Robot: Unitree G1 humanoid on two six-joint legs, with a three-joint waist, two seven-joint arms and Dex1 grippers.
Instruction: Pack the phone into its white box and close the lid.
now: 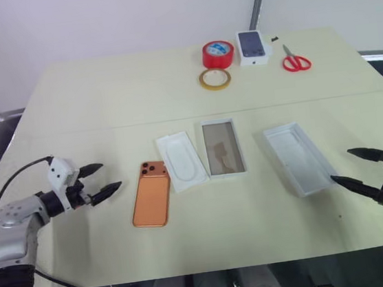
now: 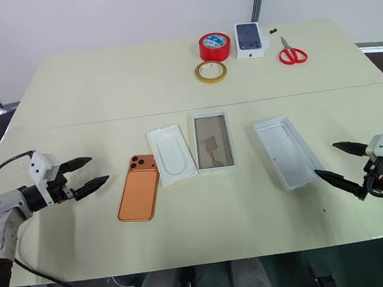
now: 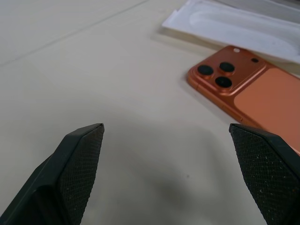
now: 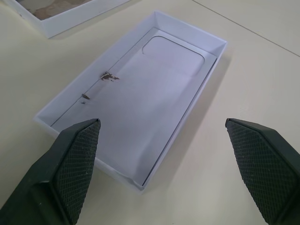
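Left tool (image 1: pixel 104 180) beside phone (image 1: pixel 151 194), lenses far-end.

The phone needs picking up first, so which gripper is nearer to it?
Left. The left gripper, open, sits just beside the phone; the right gripper is across the table, by the lid.
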